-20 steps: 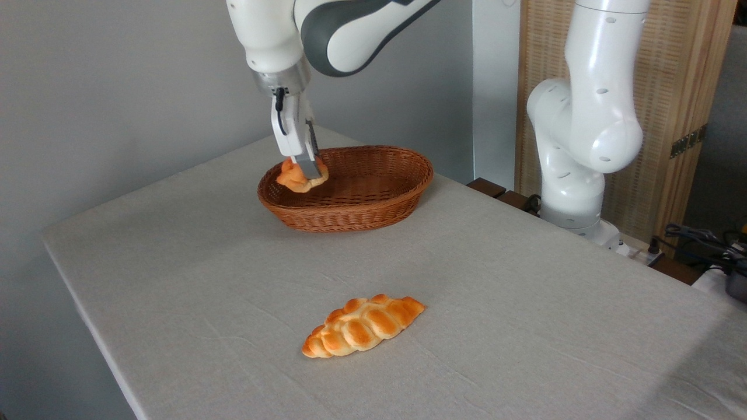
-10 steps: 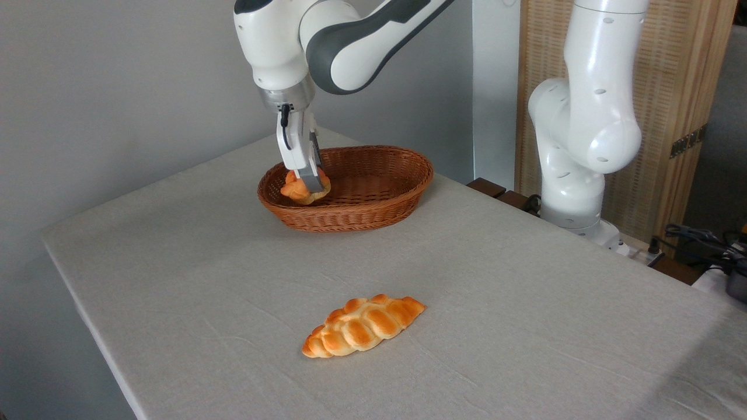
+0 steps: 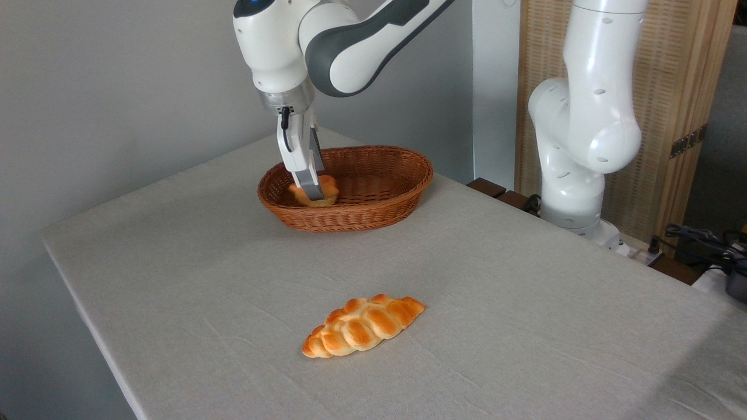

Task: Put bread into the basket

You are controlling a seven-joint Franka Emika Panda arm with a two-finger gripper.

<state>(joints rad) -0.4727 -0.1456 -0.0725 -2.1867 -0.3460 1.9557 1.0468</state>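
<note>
- Gripper: two grey fingers pointing down inside the left end of the oval reddish-brown woven wicker basket. They sit part open, letting go of the small round golden-orange knotted bun.
- Bun location: between the fingertips, below the basket rim, near the left inner wall. Can't tell whether its pale base touches the basket floor; the near rim hides the contact.
- Bun shows mostly to the right of and behind the near finger; the near finger covers its front-left side.
- Basket floor to the right of the gripper is bare weave, so there's room there for the bun to settle.
- Handling, my read: bun looks light and soft, likely foam or a squashy prop. It should give under the pinch and spring back. Matte surface, so slip seems unlikely. Not fragile.
- Grip point: across the round body at mid-height works. The knotted top is lumpy, so pinching there risks a tilted hold.
- Step in hand: opening the fingers to place, nearly done. Next should be lifting straight up.
- Risk: a soft bun may stick to a pad on release, or the fingers may clip the left rim on exit.
- Longer braided oblong golden loaf lies on the grey tablecloth, well apart, forward of the gripper. Not the target.
</note>
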